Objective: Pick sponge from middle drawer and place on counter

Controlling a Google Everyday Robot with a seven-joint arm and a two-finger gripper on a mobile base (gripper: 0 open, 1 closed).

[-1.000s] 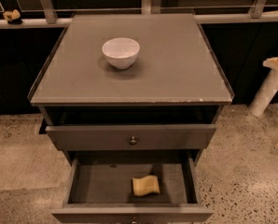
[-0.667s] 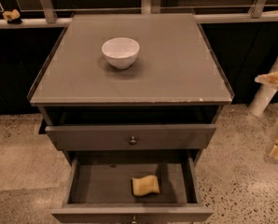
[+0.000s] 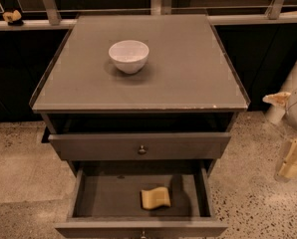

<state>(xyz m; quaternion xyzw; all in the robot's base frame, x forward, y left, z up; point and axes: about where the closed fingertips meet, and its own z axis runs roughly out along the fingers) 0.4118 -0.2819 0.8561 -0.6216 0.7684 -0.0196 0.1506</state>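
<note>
The gripper [image 3: 287,131] is at the far right edge of the view, beside the cabinet and level with its drawers, well apart from every object. Its two pale fingers [image 3: 277,99] stand apart with nothing between them. The sponge [image 3: 155,197] lies flat on the floor of the middle drawer [image 3: 108,198], right of centre and towards the front wall, with one end slightly curled. It touches neither side wall. The middle drawer is pulled well out, and its interior is open from above. The upper drawer [image 3: 88,146] projects only a little from the cabinet front, so it overhangs the rear part of the middle drawer but does not cover the sponge. Its round knob [image 3: 142,150] sits at the centre. The counter [image 3: 188,73] carries one item, a white bowl [image 3: 129,56], upright, left of centre and towards the back. The front edge of the counter shows pale chipping at the right. A small tan lump [image 3: 12,17] rests on the ledge [image 3: 24,25] behind the cabinet at upper left, well apart from the counter. A speckled floor [image 3: 19,153] surrounds the cabinet.
</note>
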